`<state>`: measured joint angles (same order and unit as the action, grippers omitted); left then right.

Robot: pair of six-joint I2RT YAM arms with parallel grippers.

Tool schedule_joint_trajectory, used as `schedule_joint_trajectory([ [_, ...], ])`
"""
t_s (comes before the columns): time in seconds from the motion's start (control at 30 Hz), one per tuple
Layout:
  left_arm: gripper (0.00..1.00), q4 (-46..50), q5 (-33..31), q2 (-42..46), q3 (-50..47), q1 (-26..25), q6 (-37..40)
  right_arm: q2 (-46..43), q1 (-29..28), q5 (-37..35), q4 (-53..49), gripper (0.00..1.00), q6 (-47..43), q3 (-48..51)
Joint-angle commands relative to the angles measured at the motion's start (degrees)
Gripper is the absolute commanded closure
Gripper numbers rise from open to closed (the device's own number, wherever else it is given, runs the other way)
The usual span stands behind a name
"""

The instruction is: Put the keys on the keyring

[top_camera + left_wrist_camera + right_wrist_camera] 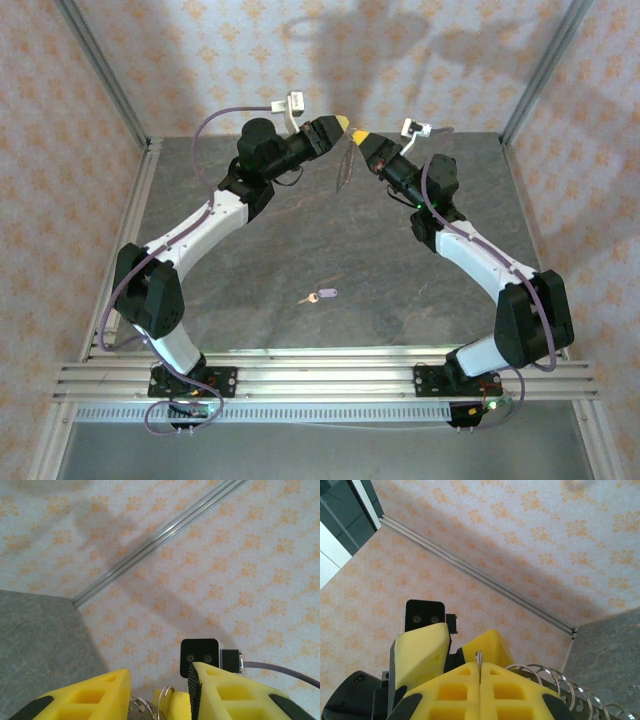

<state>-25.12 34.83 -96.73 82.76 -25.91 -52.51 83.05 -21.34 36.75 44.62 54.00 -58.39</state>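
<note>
The left gripper (338, 124) is raised over the far edge of the tabletop (250, 265), about the middle of that edge. In the left wrist view its yellow fingers (85, 697) are parted, and thin metal loops sit in the gap between them. I see no finger pressing on the loops, so this pincer is released. The key (322, 296) lies flat on the tabletop, with a purple tag right beside it, closer to the near edge than to the far one and about halfway between the left and right edges. It is well apart from both grippers. The keyring (346, 165) hangs in the air below the two gripper tips, which almost meet. The right gripper (362, 137) is clenched. In the right wrist view its fingers (520, 692) pinch one thin wire of the keyring between them.
</note>
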Motion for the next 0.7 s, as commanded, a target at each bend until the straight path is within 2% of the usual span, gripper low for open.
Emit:
schedule_joint_trajectory([
  [0.0, 0.64, -2.8, -0.8, 1.3, -0.8, -0.8, 0.0, -0.9, -0.3, -0.7, 3.5, 1.0, -0.2, -2.2],
  [0.2, 0.65, -3.0, 0.1, 1.0, -0.9, -1.2, 0.1, -0.8, -0.3, -0.8, 3.4, 1.0, -0.3, -2.2],
  [0.67, 0.77, -3.8, 0.6, 0.8, -1.4, -1.9, 0.1, -1.3, -0.3, -0.9, 3.0, 1.0, -0.8, -1.8],
])
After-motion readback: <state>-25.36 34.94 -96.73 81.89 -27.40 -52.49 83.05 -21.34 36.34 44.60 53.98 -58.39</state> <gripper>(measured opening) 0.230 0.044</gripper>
